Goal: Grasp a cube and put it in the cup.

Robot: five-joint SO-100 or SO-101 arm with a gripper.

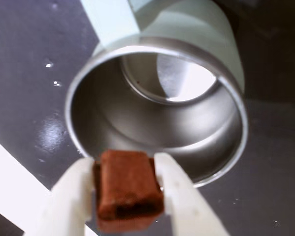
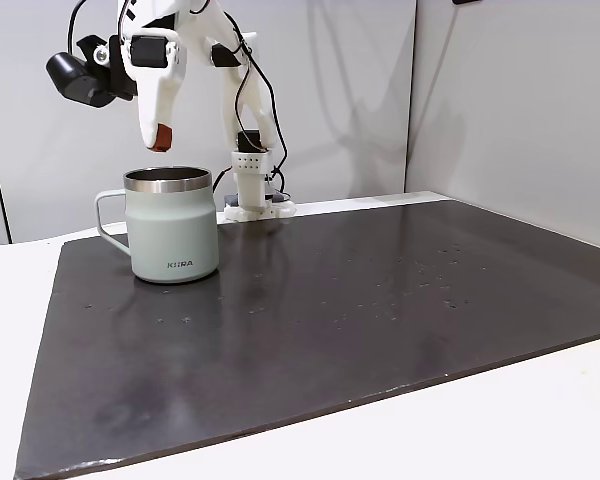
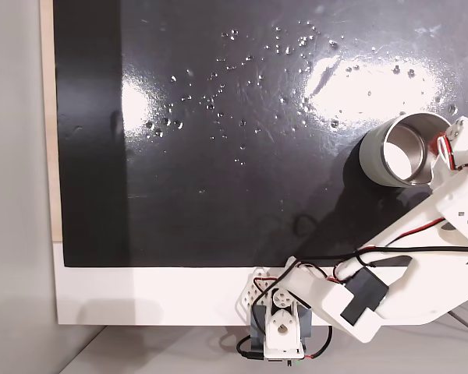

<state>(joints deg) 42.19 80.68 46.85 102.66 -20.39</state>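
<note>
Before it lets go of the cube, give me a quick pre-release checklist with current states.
1. Cube clamped between the gripper fingers: ok.
2. Cup upright on the dark mat: ok.
3. Cup interior free of other things, wrist view: ok.
4. Gripper above rim height, side-on fixed view: ok.
5. Cube inside the rim outline: cannot tell; in the wrist view it sits at the near rim edge, not over the centre.
6. Cup handle clear of the gripper: ok.
</note>
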